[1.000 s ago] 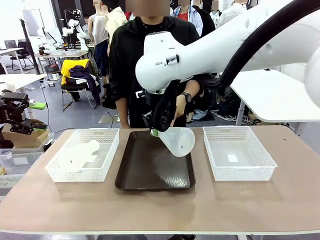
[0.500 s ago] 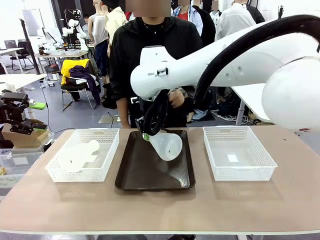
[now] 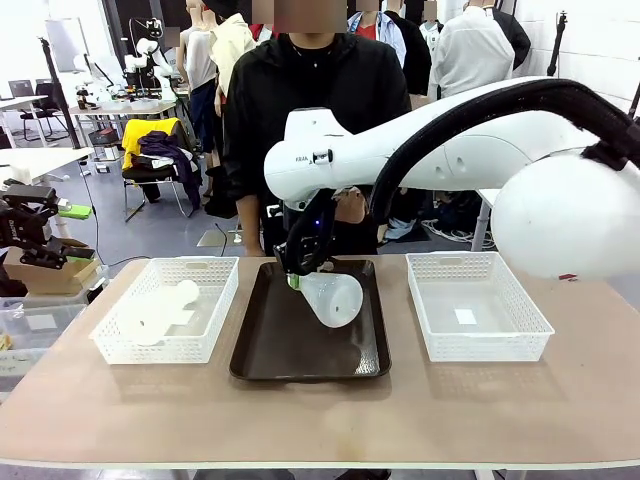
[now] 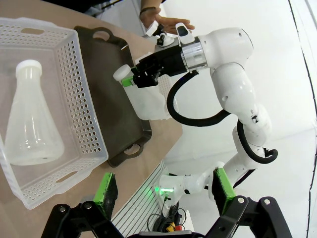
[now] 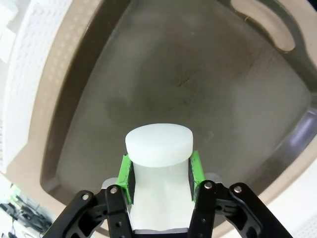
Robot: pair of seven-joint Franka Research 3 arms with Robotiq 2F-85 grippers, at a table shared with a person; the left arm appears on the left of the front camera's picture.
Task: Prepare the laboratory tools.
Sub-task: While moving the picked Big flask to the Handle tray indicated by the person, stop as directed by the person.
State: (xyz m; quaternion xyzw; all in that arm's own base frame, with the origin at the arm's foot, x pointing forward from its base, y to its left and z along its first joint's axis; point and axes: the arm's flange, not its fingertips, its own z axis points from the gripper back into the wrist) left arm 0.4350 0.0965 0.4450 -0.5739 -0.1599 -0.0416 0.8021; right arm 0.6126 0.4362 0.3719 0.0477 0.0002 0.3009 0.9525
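Front view: right gripper (image 3: 295,280) clamped on the neck of a frosted conical flask (image 3: 337,299), tilted, base close to the dark brown tray (image 3: 285,352). Second flask (image 3: 160,312) lying in the left lattice basket (image 3: 150,349).

Left wrist view: left gripper (image 4: 164,191) spread wide, holding nothing, facing that basket.

Right wrist view: green pads (image 5: 126,179) pinching the neck just under the cap (image 5: 158,143). Probably light, stiff, smooth plastic. Neck the surest hold, though apt to swing.

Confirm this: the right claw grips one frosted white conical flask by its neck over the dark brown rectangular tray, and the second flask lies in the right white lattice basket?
Wrong basket. The front view shows the second frosted white conical flask lying in the left white lattice basket. The rest holds.
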